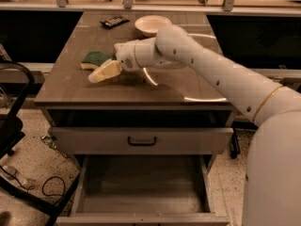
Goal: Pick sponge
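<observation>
Camera view: gripper (96,76) low beside sponge (95,58)

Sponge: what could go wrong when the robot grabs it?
The gripper hangs just in front of the sponge, low over the table, so it might shove the sponge instead of grabbing it. The sponge lies not far from the table's side edge, so a shove could knock it off.
</observation>
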Controlling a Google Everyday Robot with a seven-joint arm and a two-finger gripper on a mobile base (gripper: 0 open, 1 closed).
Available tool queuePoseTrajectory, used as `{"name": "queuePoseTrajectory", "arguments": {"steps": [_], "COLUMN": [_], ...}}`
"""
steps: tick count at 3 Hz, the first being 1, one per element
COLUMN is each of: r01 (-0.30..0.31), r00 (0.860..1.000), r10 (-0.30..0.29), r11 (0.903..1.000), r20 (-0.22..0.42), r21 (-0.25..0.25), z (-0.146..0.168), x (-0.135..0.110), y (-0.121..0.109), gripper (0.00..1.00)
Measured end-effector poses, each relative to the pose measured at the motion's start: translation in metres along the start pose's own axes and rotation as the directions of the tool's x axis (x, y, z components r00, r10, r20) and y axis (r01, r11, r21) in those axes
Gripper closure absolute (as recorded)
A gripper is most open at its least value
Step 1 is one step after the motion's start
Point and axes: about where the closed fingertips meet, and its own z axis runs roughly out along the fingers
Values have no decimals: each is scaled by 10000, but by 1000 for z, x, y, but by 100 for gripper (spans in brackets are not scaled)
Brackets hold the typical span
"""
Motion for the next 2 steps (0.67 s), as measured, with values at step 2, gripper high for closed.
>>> {"name": "queuePoseTrajectory", "arguments": {"steps": [2], "r01": [-109], "r00": [9999], "r10": [111], "r11": [9997], "r20": [112], "r21": [-221], "z": [21], "x": [14], "y": [5], "gripper": [48]}}
